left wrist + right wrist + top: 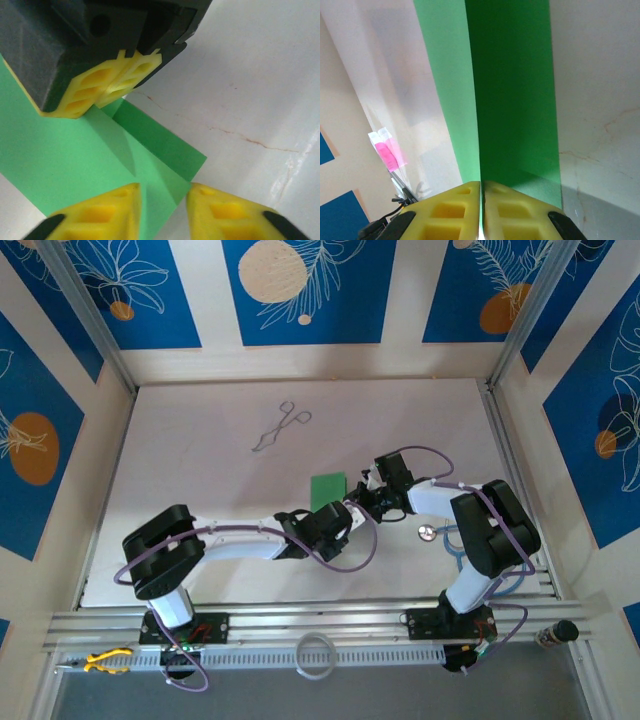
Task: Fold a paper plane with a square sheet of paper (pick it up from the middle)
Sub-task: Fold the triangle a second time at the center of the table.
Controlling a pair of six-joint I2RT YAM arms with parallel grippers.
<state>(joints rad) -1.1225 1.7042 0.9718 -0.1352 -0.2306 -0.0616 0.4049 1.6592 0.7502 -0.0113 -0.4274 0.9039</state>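
White tabletop between blue-patterned walls. The left gripper [164, 194], jaws apart, straddles the near corner of the thin bright green square sheet of paper [327, 488]. At its 2 o'clock, the right gripper [481, 192] pinches the sheet's fold. Closing off-line could skew the crease.

sheet of paper [327, 488] on the middle of the table [200, 450]; forceps [281, 427] farther left; left gripper [163, 210] and right gripper [481, 210] at its near-right corner.
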